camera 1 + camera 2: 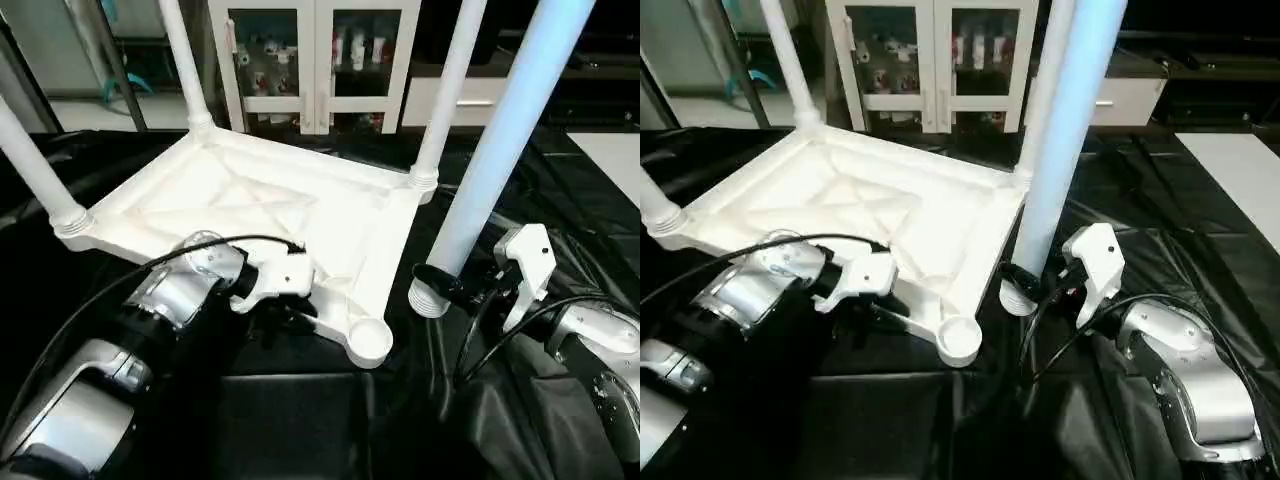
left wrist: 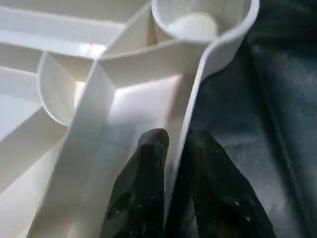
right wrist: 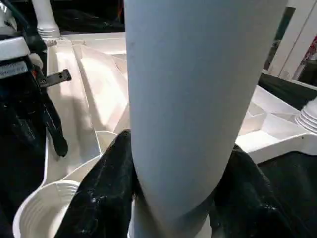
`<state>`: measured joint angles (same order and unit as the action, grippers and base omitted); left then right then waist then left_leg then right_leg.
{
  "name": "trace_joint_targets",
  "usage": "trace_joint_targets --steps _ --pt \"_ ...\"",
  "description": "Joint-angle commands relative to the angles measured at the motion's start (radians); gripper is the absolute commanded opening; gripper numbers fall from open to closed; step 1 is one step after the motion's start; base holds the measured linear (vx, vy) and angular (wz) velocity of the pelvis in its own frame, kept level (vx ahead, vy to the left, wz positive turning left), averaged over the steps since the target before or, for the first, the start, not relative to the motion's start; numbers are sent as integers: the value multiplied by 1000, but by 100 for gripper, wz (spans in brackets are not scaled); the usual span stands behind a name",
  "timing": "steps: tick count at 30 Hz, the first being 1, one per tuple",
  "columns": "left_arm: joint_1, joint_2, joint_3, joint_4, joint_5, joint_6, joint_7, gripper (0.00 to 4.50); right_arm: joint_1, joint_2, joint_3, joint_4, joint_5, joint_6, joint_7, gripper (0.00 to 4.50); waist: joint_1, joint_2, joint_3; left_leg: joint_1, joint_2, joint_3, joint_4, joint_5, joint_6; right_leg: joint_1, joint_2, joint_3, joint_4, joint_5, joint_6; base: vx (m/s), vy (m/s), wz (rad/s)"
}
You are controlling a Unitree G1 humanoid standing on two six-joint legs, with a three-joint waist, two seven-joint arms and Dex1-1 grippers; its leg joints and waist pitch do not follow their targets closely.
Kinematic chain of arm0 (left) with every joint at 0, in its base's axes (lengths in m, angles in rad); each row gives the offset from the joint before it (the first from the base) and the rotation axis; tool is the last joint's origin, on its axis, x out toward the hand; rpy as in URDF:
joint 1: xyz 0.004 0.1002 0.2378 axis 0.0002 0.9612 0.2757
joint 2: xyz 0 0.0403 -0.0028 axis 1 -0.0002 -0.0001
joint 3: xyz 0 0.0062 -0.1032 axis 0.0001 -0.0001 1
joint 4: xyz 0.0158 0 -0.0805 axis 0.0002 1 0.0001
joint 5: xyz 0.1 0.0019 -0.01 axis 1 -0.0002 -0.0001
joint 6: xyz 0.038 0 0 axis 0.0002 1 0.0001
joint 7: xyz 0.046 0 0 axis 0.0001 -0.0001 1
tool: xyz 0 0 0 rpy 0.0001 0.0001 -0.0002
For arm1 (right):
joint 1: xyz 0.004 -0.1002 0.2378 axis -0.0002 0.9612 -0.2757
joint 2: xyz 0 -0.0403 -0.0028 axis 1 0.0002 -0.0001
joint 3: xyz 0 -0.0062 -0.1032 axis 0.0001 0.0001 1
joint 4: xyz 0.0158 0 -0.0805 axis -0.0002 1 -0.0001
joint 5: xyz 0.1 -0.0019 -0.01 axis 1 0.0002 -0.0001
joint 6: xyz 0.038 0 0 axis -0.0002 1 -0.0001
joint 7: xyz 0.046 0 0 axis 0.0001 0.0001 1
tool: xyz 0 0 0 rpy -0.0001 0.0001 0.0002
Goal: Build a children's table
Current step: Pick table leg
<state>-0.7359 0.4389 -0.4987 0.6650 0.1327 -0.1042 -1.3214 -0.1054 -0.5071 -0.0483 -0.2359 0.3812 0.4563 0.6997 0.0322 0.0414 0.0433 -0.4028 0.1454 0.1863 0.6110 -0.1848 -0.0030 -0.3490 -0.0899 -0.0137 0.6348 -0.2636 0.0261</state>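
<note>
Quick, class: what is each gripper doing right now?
Left gripper: closed on the tabletop's edge wall.
Right gripper: closed on the fourth leg.

White square plastic tabletop upside down, three tube legs socketed; fourth white tube leg upright right of empty near socket.

- The tabletop is lying underside up — three legs standing in its sockets.
- The fourth leg is standing right of the empty near socket.
</note>
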Motion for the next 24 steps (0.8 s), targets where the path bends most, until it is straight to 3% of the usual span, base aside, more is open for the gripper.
trace_joint_targets --steps 1,5,7,12,14,15,16,17,18,19,22,24 --pt "-5 7 -27 33 38 -16 10 54 3 -9 2 -31 -4 -5 2 186 2 -4 -59 36 85 -38 -84 -187 42 17 -69 26 -70 119 -290 0 0 0" --pt "-12 10 -34 49 58 -32 14 27 -5 -10 3 -29 -2 -3 1 186 1 -4 -59 37 86 -35 -83 -181 59 17 -69 24 -69 126 -302 0 0 0" --pt "-12 25 -43 52 74 -45 9 20 -9 -11 7 -23 -3 -5 6 186 2 -14 -58 36 87 -34 -83 -184 64 17 -71 25 -72 99 -303 0 0 0" --pt "27 66 -29 14 64 -27 -25 8 -21 -2 18 -12 -6 -10 5 186 -7 -14 -56 31 87 -34 -87 -182 58 18 -70 23 -72 56 -290 0 0 0" --pt "52 70 -9 -21 35 28 -35 4 -29 8 16 -4 -4 -11 -2 186 -14 -14 -55 30 86 -32 -86 -176 63 17 -70 23 -71 70 -299 0 0 0" --pt "93 75 15 -78 3 126 -35 2 -41 24 14 10 -11 -13 -27 186 -16 -12 -57 33 86 -30 -85 -171 63 17 -71 22 -68 80 -304 0 0 0" --pt "120 79 28 -114 -10 180 -29 2 -44 34 13 15 -21 -15 -47 186 -24 -11 -56 28 84 -31 -85 -150 71 18 -69 21 -66 94 -311 0 0 0" --pt "120 79 28 -114 -10 180 -29 2 -44 34 13 15 -21 -15 -47 186 -27 -12 -57 32 83 -28 -83 -144 79 15 -66 21 -70 98 -314 0 0 0" --pt "157 70 51 -163 -30 232 5 2 -50 51 5 18 -14 -7 -67 186 -27 -20 -58 31 83 -26 -80 -135 89 17 -68 22 -69 101 -320 0 0 0" --pt "169 63 61 -180 -36 243 26 2 -53 58 2 19 -9 -2 -75 186 -25 -17 -58 31 84 -26 -80 -129 93 17 -69 22 -68 102 -321 0 0 0" --pt "236 -9 154 -303 -69 405 195 2 -53 82 4 30 -1 24 -104 186 -27 -28 -55 33 87 -22 -79 -129 106 14 -67 22 -71 74 -323 0 0 0" --pt "270 -17 164 -375 -72 480 210 2 -48 85 11 33 -12 33 -119 186 -23 -22 -55 32 88 -24 -80 -125 103 13 -66 23 -72 54 -315 0 0 0"
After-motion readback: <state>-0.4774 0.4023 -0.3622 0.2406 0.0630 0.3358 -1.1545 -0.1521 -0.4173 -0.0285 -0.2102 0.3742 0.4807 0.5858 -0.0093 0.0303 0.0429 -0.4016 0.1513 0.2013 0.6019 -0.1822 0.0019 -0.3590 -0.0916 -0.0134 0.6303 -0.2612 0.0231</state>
